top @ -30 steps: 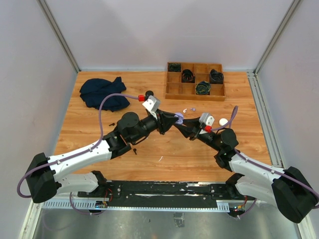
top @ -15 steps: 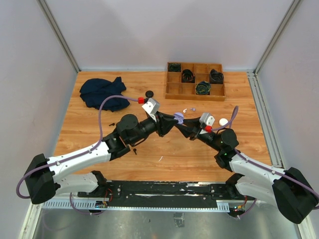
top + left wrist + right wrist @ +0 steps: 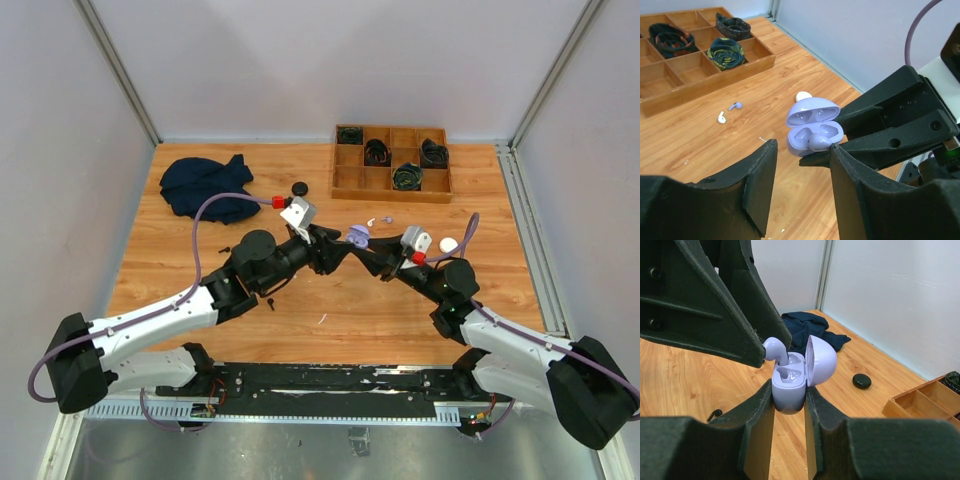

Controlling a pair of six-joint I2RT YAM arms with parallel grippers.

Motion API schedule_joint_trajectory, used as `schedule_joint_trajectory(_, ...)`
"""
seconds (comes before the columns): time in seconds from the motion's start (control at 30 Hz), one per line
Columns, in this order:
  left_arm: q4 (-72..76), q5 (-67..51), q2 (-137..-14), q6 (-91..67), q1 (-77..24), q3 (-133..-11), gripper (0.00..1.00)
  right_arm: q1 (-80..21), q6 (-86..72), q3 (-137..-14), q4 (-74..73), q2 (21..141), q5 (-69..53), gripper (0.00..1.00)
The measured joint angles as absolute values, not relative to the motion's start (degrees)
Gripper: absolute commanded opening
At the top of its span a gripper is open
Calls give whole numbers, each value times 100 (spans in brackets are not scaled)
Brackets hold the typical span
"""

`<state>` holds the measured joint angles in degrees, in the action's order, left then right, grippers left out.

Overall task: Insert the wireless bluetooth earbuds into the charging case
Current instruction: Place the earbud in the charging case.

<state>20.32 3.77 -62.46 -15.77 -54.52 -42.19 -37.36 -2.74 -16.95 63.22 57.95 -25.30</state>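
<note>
My right gripper point(image 3: 789, 391) is shut on the base of a pale purple charging case point(image 3: 789, 382), held above the table with its lid open. One purple earbud point(image 3: 774, 347) stands stem-down in the case's far slot, its head above the rim. In the left wrist view this earbud point(image 3: 819, 142) rests against the tip of one finger point(image 3: 836, 152) of my left gripper point(image 3: 802, 146), which is open with nothing between its jaws. Both grippers meet over the table's middle point(image 3: 352, 240). A white earbud point(image 3: 721, 117) and a purple earbud point(image 3: 735, 105) lie loose on the wood.
A wooden compartment tray point(image 3: 392, 192) with rolled-up patterned cloths sits at the back right. A dark blue cloth point(image 3: 205, 187) lies at the back left. A black round case point(image 3: 299, 187), a white case point(image 3: 447, 244) and small black buds point(image 3: 270, 303) lie on the table.
My left gripper has opened and let go of the purple earbud, which now stands in the case. The left arm shifted slightly left. The right gripper has held still.
</note>
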Motion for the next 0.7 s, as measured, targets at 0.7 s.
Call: schedule_joint_trajectory(0.7, 1256, 1201, -6060, -1743, -5452, -4392, 57, -3736, -316, -1695, 6445, 5736, -2453, 2)
